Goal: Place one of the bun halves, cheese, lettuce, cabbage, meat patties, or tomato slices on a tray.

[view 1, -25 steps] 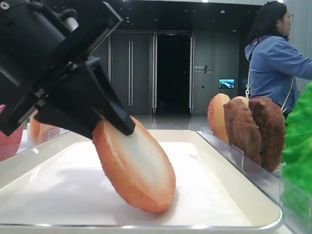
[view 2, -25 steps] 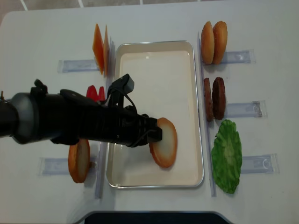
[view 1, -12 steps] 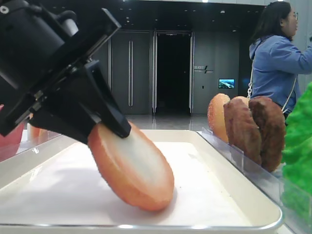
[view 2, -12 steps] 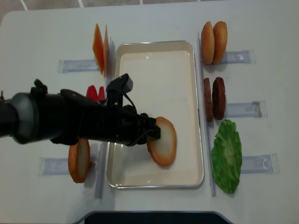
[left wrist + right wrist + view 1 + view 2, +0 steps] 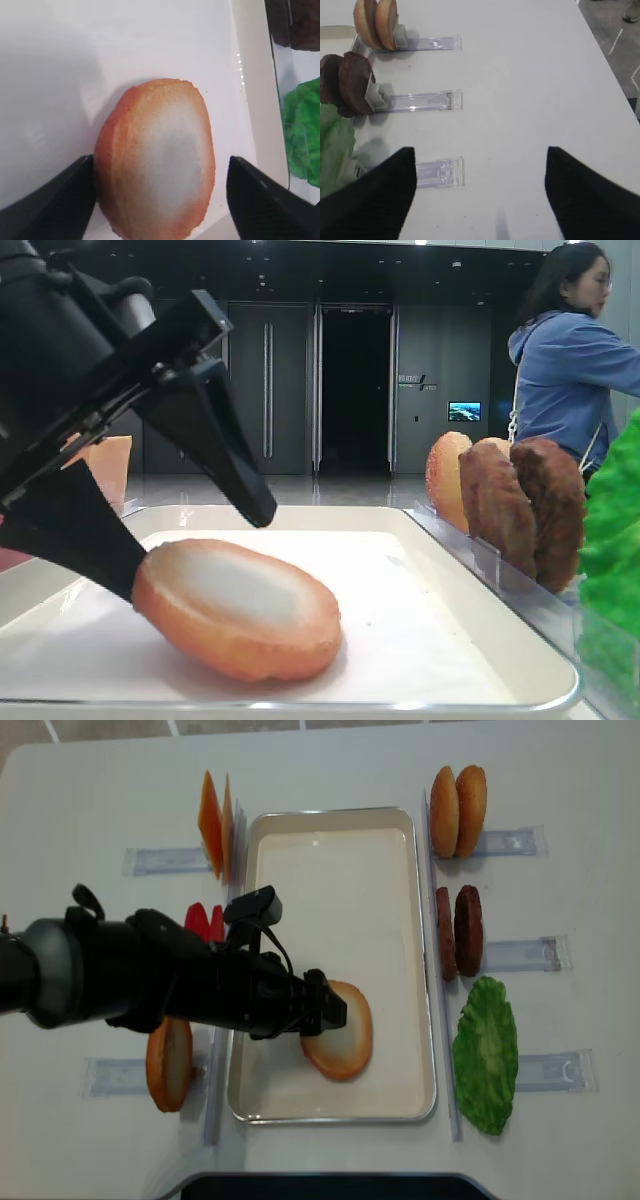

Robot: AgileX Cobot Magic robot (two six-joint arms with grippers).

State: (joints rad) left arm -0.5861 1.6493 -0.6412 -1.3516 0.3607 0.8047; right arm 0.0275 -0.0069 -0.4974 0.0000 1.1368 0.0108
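Golden-brown round bun half (image 5: 338,1042) flat on cream-white rectangular tray (image 5: 330,825), near end; black left end effector (image 5: 195,540) spread wide astride it.

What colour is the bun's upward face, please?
Pale whitish, ringed golden-brown, on the bun; best in the left wrist view.

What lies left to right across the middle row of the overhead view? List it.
Red round tomato slices → black left arm's open fingers → cream-white rectangular tray → dark brown rough meat patties → clear plastic holder.
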